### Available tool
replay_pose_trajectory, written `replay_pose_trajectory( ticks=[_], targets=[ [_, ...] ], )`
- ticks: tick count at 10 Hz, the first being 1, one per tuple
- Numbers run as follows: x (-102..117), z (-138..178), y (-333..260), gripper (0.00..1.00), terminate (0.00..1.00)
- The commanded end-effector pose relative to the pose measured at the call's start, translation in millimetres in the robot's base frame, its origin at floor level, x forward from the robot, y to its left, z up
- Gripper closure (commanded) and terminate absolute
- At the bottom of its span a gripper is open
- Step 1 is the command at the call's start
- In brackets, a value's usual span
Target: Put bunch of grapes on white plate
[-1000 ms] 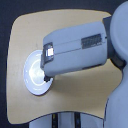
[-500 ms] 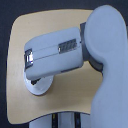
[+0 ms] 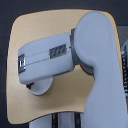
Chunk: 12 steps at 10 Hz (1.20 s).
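- We look down on a rounded light tan wooden tabletop (image 3: 45,30) with a smooth, matte face and soft corners.
- Around the tabletop lies dark, nearly black floor (image 3: 6,20), seen along the exterior view's left edge and top.
- Below the table's near edge we make out pale upright parts (image 3: 55,121) against the dark; what they are is too blurred for us to tell.
- The robot's bulky grey-white arm (image 3: 95,55) reaches in from the exterior view's right and covers most of the table's middle.
- Its forearm ends over the round glossy white plate (image 3: 41,89), of which only a lower sliver peeks out beneath the arm.
- The gripper is hidden under the forearm, so we cannot tell whether its fingers are spread or pressed together.
- The bunch of dark grapes is not visible to us; the arm covers the plate's centre.
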Motion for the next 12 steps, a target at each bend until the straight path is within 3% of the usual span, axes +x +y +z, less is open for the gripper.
replay_pose_trajectory(
  ticks=[1,12],
  targets=[
    [7.7,-23.0,-8.1,1.0,0.0],
    [0.4,-36.6,-17.8,1.0,0.0]
  ],
)
